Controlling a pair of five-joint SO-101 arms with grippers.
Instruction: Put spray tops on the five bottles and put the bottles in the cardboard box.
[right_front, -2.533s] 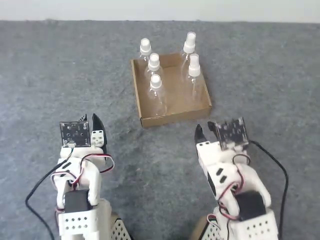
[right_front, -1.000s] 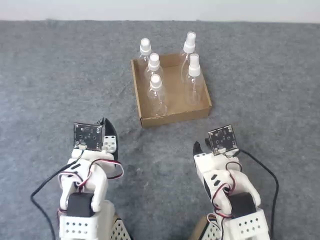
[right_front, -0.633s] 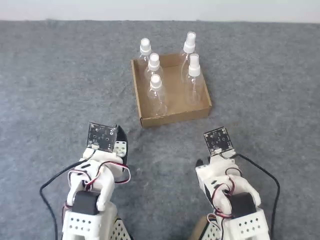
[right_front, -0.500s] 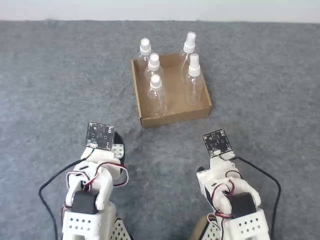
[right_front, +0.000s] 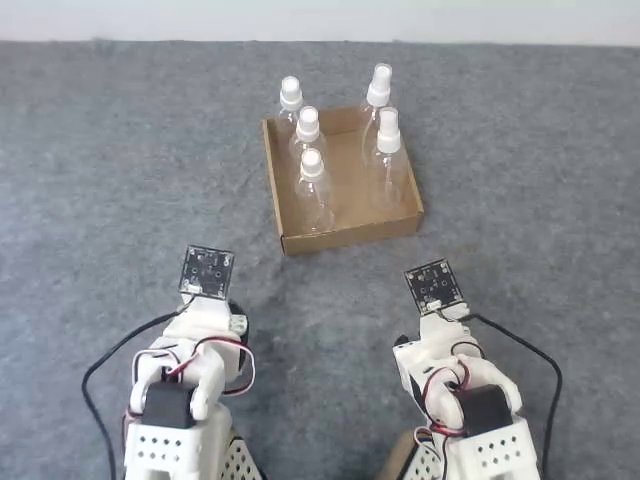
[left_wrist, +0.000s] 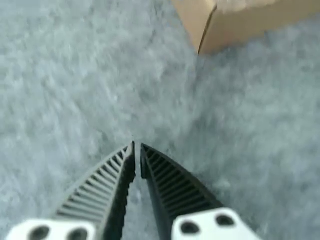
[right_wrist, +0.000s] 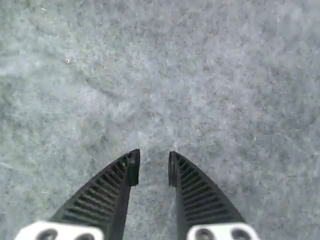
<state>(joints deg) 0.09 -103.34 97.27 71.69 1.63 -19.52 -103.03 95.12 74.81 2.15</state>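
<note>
Left gripper (left_wrist: 137, 147): black ribbed jaws drawn together, tips all but touching, nothing between them; it hangs over the grey felt-like table cover (right_front: 120, 150), short of the near corner of the brown open-topped cardboard box (left_wrist: 250, 20). Right gripper (right_wrist: 152, 157): jaws slightly apart with a narrow gap at the tips, empty, over bare cover. High view: both arms sit close to their bases, well apart from the cardboard box (right_front: 345, 232). Five clear plastic bottles stand upright in it, each fitted with one of the white spray tops: three on the left side (right_front: 290, 100) (right_front: 308, 130) (right_front: 312, 185) and two on the right (right_front: 379, 90) (right_front: 388, 150). The bases of the two rearmost are hidden, so I cannot confirm they are inside the back wall, though it looks so. Judgement: the task reads as done or nearly done. Handling note: bottles look empty, so light; thin clear walls likely give under a hard squeeze and are smooth enough to slip; the tall narrow form with a top fitted should tip easily. Best hold is probably across the body just below the shoulder with moderate closure, not on the spray head. Box is light and may slide if nudged
</note>
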